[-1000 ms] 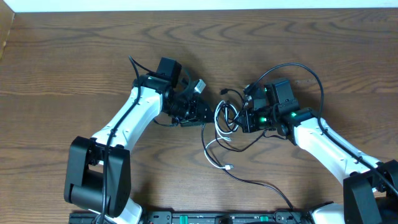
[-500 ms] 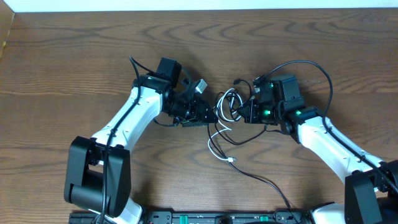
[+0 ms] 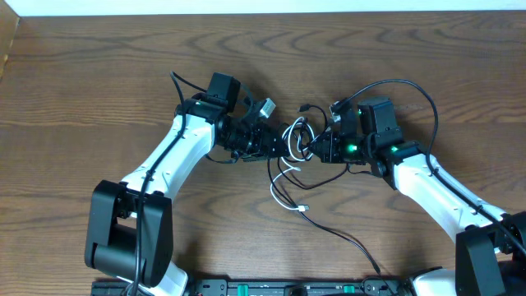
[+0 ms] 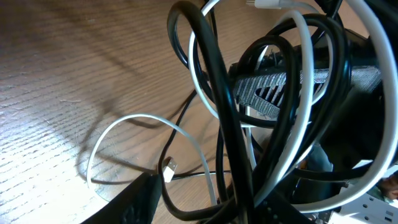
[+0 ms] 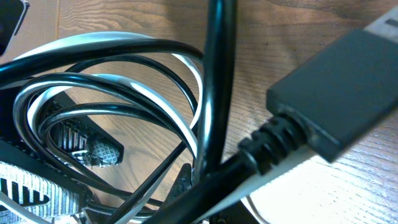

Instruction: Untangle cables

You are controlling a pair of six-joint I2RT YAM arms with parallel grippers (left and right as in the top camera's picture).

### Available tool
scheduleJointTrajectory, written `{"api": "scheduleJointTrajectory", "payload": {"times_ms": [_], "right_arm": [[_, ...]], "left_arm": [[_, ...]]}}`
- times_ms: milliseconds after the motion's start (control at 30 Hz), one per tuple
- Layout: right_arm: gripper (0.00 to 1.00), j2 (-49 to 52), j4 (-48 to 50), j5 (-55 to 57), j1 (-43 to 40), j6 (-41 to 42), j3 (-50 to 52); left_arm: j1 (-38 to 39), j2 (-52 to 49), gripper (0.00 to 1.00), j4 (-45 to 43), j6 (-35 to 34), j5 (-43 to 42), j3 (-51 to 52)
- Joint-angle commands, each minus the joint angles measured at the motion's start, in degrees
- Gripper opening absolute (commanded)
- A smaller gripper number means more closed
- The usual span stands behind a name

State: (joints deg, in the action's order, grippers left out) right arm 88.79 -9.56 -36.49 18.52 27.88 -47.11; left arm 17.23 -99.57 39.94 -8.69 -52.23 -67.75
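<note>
The cables (image 3: 297, 138) are a knot of thin black loops and one white cord, hanging between my two grippers at the table's middle. My left gripper (image 3: 278, 140) is part open around the cables at the knot's left, my right gripper holds the knot from the right, close together. The white cord (image 3: 283, 193) trails toward me and ends in a small plug (image 3: 305, 209). A black cord (image 3: 345, 240) runs on to the front edge. In the left wrist view black loops (image 4: 214, 81) cross my jaws (image 4: 236, 205), and the white plug (image 4: 168, 168) lies on the wood. In the right wrist view a black plug (image 5: 336, 93) and white loop (image 5: 186, 68) fill the frame above my jaws (image 5: 205, 186).
The thicker black wire (image 3: 423, 99) of the right arm arcs behind its wrist. A shorter one (image 3: 176, 85) sticks out behind the left arm. The brown wood table (image 3: 99, 99) ends at a white strip along the back (image 3: 263, 6).
The right gripper has risen toward the back with the knot. The left gripper has hardly moved. The trailing white and black cords have been dragged along.
</note>
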Motion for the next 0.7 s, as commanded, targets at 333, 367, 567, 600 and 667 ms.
{"api": "scheduleJointTrajectory", "payload": {"times_ms": [333, 367, 567, 600, 667], "right_arm": [[0.01, 0.26, 0.22, -0.33, -2.01, 0.85, 0.09], [0.01, 0.26, 0.39, -0.35, -2.25, 1.09, 0.09], [0.01, 0.26, 4.33, -5.70, -2.36, 2.08, 0.09], [0.01, 0.26, 4.85, -6.23, -2.36, 2.51, 0.09], [0.01, 0.26, 5.57, -7.28, -2.36, 3.50, 0.09]], "left_arm": [[-0.39, 1.09, 0.43, 4.28, 3.65, -0.68, -0.59], [-0.39, 1.09, 0.44, 4.66, 4.02, -0.68, -0.59], [-0.39, 1.09, 0.44, 4.79, 5.66, -0.66, -0.59], [-0.39, 1.09, 0.44, 4.79, 5.73, -0.55, -0.59], [-0.39, 1.09, 0.44, 4.59, 5.68, 0.70, -0.59]]}}
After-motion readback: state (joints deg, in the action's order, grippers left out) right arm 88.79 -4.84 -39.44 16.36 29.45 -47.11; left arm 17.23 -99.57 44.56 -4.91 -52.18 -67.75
